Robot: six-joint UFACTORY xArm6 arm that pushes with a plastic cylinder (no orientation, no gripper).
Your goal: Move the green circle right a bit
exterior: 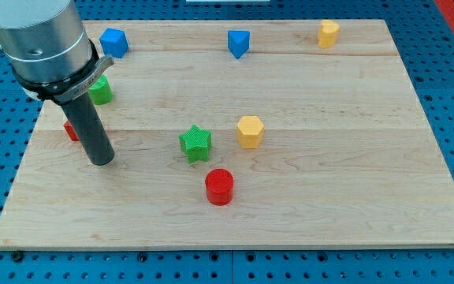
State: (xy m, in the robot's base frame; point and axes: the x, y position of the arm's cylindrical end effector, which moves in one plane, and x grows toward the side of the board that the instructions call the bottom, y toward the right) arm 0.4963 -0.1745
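Pale matt wood board (329,158); ridged plastic-looking green star (195,143)

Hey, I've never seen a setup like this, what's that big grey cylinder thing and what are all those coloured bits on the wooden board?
That grey cylinder is the end of a robot arm. It holds nothing; its straight dark rod ends in my tip, which pushes blocks along the wooden board. One camera looks down at an angle.

My tip sits below the green circle block, partly hidden by the arm, and right of a half-hidden red block. Also there: a green star, red cylinder, two yellow blocks and two blue blocks.
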